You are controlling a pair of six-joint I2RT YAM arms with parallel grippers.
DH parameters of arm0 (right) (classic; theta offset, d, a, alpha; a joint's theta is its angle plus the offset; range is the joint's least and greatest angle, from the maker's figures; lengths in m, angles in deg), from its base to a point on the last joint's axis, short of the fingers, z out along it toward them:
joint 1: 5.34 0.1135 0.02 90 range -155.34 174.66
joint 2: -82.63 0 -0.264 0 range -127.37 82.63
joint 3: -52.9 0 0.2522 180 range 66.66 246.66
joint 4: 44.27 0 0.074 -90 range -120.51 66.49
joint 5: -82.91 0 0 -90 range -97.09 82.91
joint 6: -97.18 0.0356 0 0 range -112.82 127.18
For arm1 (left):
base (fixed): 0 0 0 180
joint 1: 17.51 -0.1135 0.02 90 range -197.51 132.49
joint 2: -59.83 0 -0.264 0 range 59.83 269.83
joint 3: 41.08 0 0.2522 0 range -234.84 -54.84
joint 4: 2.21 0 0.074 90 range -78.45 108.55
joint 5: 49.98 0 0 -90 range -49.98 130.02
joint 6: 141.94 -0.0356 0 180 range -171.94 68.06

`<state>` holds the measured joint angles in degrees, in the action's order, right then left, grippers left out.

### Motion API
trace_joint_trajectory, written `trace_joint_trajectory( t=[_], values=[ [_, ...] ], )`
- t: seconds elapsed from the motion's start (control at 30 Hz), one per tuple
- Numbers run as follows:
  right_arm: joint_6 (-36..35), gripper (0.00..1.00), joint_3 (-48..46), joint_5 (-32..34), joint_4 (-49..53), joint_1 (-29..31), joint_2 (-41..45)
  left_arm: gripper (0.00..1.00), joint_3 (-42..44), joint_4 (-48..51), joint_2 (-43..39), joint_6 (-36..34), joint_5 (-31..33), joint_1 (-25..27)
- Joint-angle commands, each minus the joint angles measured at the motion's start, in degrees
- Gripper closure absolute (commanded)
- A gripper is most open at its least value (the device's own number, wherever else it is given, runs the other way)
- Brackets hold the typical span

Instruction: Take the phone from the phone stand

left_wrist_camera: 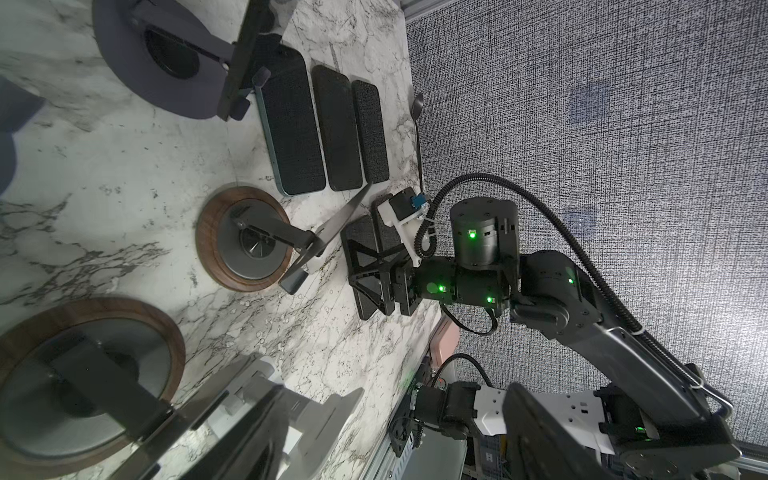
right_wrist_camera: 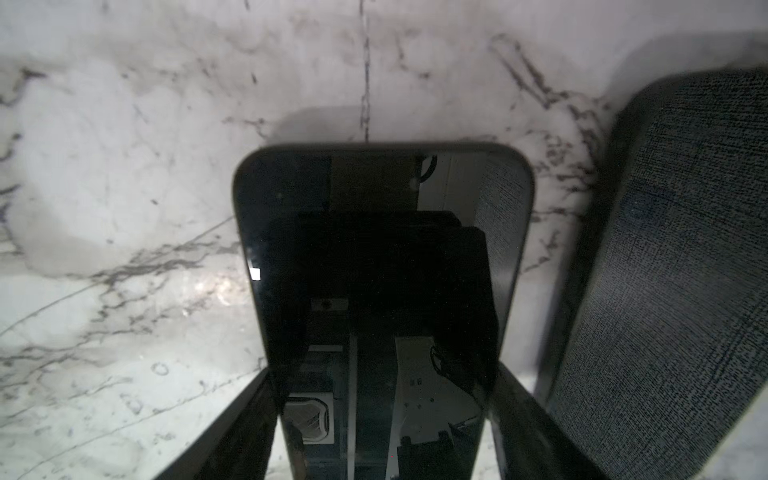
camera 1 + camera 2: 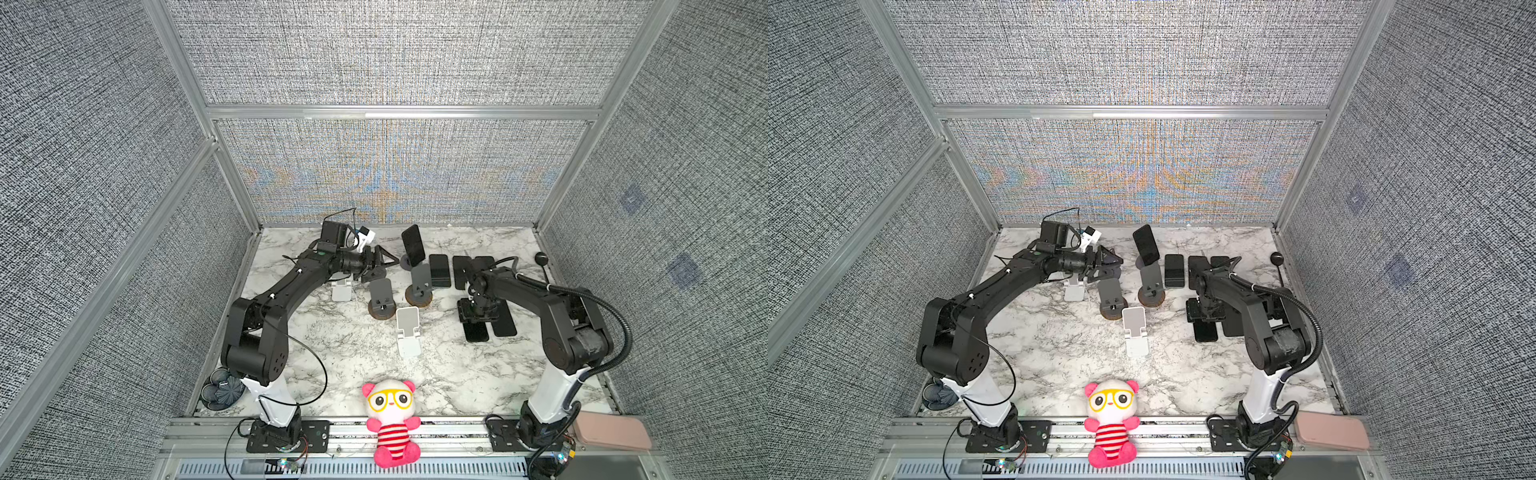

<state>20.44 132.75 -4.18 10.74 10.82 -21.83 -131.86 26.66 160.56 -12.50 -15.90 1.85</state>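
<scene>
Right fingers (image 2: 224, 432) flank a phone (image 2: 382, 257) lying flat on the worktop (image 2: 124, 166), whether clamped or loosed I cannot tell, probably parking it beside the other phones (image 2: 685, 270), while my left fingers (image 3: 374, 274) gape empty, just short of another phone (image 3: 413, 246) propped on its stand (image 1: 120, 83).

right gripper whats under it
A black phone lying on the marble table, beneath the right gripper and between its fingers. A second phone lies beside it. The black phone's end nearest the wrist is covered.
</scene>
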Motion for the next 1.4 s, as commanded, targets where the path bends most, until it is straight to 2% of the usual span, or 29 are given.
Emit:
trace_joint_trajectory(
  t=[0.0,0.3,0.5,0.6,0.73,0.87,1.0,1.13,1.37],
  values=[
    [-0.1,0.25,0.6,0.7,1.4,0.1,0.0,0.18,-0.3,-0.1,-0.6,-0.7,-0.8,-0.1],
    [-0.2,0.24,1.8,1.2,2.7,0.3,1.0,0.18,-0.3,0.2,-1.1,-1.0,-0.3,-0.1],
    [-0.9,0.23,-0.6,0.5,3.2,0.3,9.5,0.18,-0.7,1.7,-2.1,-2.6,1.9,-0.1],
    [-0.3,0.21,-2.9,-1.1,2.3,0.2,15.2,0.18,0.5,0.9,-3.8,-3.8,6.3,-0.1],
    [-0.3,0.2,-6.2,-6.3,-0.1,-0.1,23.1,0.17,-0.4,4.5,-6.6,-11.0,15.9,0.0],
    [-1.3,0.19,-7.4,-13.2,-1.2,-0.4,27.9,0.17,-0.6,-0.9,-7.1,-13.5,23.8,0.0],
    [-3.0,0.15,-6.6,-16.6,1.4,-0.6,31.5,0.18,-7.8,-2.7,-1.4,-18.1,27.1,0.4],
    [-2.8,0.15,-7.0,-19.7,2.2,-0.6,35.0,0.22,-20.2,0.2,8.8,-22.3,25.2,0.7],
    [-3.8,0.15,-8.6,-20.1,3.7,-0.7,38.9,0.23,-40.4,7.0,25.7,-27.2,25.1,1.9]
  ],
)
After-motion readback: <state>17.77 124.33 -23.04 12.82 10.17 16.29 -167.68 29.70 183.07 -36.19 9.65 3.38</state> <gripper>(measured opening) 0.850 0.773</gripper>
